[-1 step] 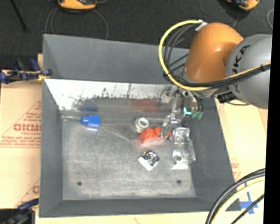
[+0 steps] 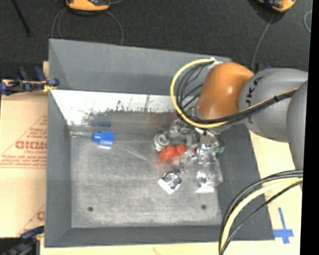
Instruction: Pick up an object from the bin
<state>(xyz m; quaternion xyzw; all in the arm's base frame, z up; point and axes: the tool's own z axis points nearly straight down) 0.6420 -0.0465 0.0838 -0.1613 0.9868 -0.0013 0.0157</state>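
Mostly your open room is on the left and front of the bin (image 2: 59, 161): its scuffed grey metal floor lies bare there, apart from a blue cap (image 2: 103, 139) on a clear tube (image 2: 80, 131) close to the back wall. The arm (image 2: 272, 103), with its smooth orange cover (image 2: 222, 93) and looped cables, reaches to the right of the bin's middle, near the back wall. Your jaws are down in a small cluster there, and you cannot tell whether they are released or clenched. A lumpy red piece (image 2: 171, 153) lies just left of them. A clear, glassy plastic piece (image 2: 208, 172) lies just in front, and a small shiny metal piece (image 2: 170, 182) sits at the cluster's front edge.
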